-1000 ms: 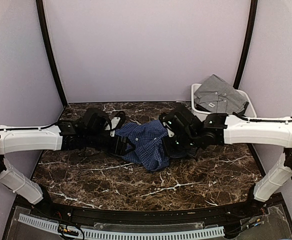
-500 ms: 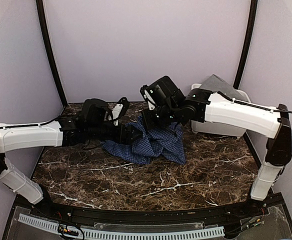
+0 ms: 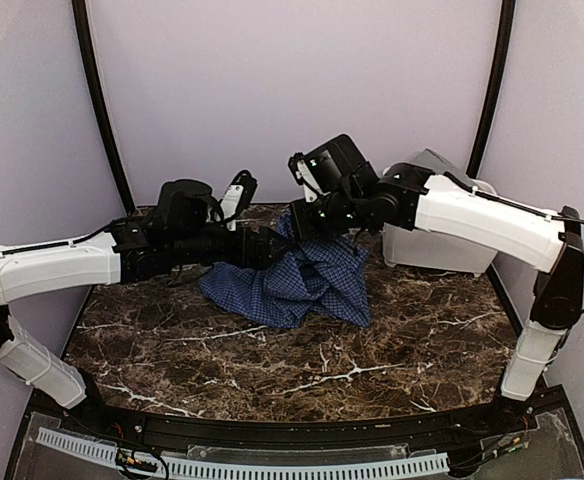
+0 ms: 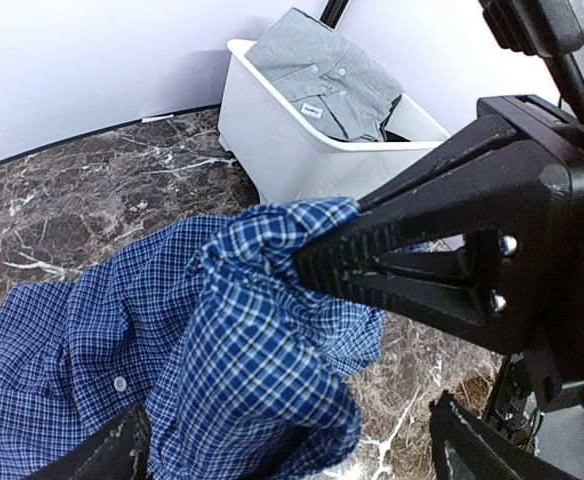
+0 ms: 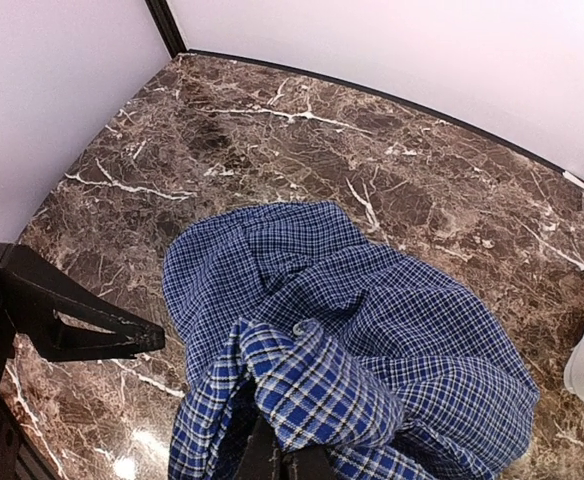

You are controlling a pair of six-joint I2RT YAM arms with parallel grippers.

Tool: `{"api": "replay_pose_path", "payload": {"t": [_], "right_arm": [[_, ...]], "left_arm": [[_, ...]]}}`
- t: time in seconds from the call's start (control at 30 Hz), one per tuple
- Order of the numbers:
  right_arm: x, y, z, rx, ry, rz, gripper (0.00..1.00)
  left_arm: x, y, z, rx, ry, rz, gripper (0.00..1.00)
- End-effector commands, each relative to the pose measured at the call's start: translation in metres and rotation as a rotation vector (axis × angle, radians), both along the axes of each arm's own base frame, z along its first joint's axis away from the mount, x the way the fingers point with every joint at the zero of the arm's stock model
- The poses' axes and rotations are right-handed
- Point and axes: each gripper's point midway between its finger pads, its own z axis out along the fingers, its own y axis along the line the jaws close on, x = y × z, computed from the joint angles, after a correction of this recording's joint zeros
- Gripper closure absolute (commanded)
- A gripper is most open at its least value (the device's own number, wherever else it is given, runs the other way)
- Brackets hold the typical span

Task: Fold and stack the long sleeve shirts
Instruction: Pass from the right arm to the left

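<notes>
The navy-blue checked shirt (image 3: 297, 282) lies crumpled on the marble table (image 3: 392, 340), one fold lifted. My right gripper (image 3: 304, 222) is shut on that raised fold; in its wrist view the cloth (image 5: 357, 330) drapes over the closed right gripper (image 5: 284, 468). My left gripper (image 3: 269, 250) stands open close beside it, jaws wide. In the left wrist view the right gripper has the shirt (image 4: 222, 330) pinched between its fingers. The grey shirt (image 4: 332, 75) rests in the white bin (image 4: 302, 150), partly hidden by the right arm in the top view.
The white bin (image 3: 437, 250) stands at the back right corner, against the wall. Black frame posts (image 3: 100, 110) rise at both back corners. One finger (image 5: 77, 322) of the left gripper shows at the left of the right wrist view.
My right gripper has risen and swung back and left, pulling a fold of the blue shirt up. The left gripper's jaws have spread wider and moved toward the back.
</notes>
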Motion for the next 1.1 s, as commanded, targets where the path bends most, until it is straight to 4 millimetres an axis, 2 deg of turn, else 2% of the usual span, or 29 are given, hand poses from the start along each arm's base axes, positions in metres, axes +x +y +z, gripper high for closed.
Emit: {"api": "replay_pose_path", "payload": {"t": [0.0, 0.17, 0.27, 0.33, 0.37, 0.4, 0.43, 0.47, 0.5, 0.53, 0.57, 0.63, 0.67, 0.7, 0.8, 0.9, 0.93, 1.07], "right_arm": [[0.007, 0.005, 0.026, 0.045, -0.052, 0.008, 1.0], [0.008, 0.007, 0.034, 0.057, -0.063, 0.015, 1.0], [0.008, 0.01, 0.038, 0.066, -0.068, 0.026, 1.0], [0.008, 0.012, 0.037, 0.063, -0.066, 0.033, 1.0], [0.008, 0.012, 0.039, 0.068, -0.066, 0.036, 1.0], [0.007, 0.012, 0.04, 0.072, -0.067, 0.042, 1.0], [0.005, 0.013, 0.04, 0.075, -0.064, 0.049, 1.0], [0.004, 0.013, 0.039, 0.076, -0.063, 0.056, 1.0], [0.004, 0.013, 0.038, 0.074, -0.062, 0.059, 1.0], [0.003, 0.012, 0.036, 0.066, -0.06, 0.06, 1.0], [0.001, 0.009, 0.033, 0.056, -0.057, 0.059, 0.95], [-0.002, -0.003, 0.021, 0.03, -0.054, 0.042, 0.72], [-0.004, -0.01, 0.017, 0.025, -0.054, 0.035, 0.59], [-0.007, -0.017, 0.012, 0.025, -0.054, 0.03, 0.47], [-0.021, -0.039, 0.003, 0.028, -0.06, 0.028, 0.26], [-0.033, -0.061, -0.014, 0.015, -0.05, 0.009, 0.13], [-0.037, -0.067, -0.019, 0.015, -0.048, 0.006, 0.11], [-0.053, -0.081, -0.057, 0.006, 0.006, 0.006, 0.1]], "left_arm": [[0.009, 0.0, 0.001, 0.066, -0.016, 0.053, 0.04], [0.02, 0.001, 0.005, 0.067, -0.015, 0.11, 0.1], [0.028, 0.004, 0.001, 0.098, -0.008, 0.155, 0.24], [0.033, 0.008, -0.002, 0.114, -0.008, 0.189, 0.37], [0.035, 0.01, -0.002, 0.121, -0.013, 0.207, 0.48], [0.037, 0.01, -0.002, 0.124, -0.016, 0.214, 0.53], [0.04, 0.011, -0.003, 0.134, -0.021, 0.227, 0.62], [0.042, 0.01, 0.001, 0.133, -0.028, 0.233, 0.68], [0.046, 0.011, -0.001, 0.149, -0.033, 0.247, 0.81], [0.05, 0.013, 0.005, 0.159, -0.044, 0.268, 0.86], [0.053, 0.015, 0.005, 0.17, -0.048, 0.286, 0.96], [0.059, 0.025, 0.007, 0.215, -0.056, 0.342, 1.0], [0.064, 0.029, 0.015, 0.22, -0.072, 0.372, 1.0], [0.068, 0.034, 0.009, 0.25, -0.056, 0.387, 1.0], [0.078, 0.04, 0.02, 0.252, -0.054, 0.415, 1.0], [0.085, 0.044, 0.028, 0.247, -0.046, 0.424, 1.0], [0.088, 0.047, 0.025, 0.259, -0.034, 0.429, 1.0], [0.094, 0.049, 0.035, 0.244, -0.037, 0.43, 1.0]]}}
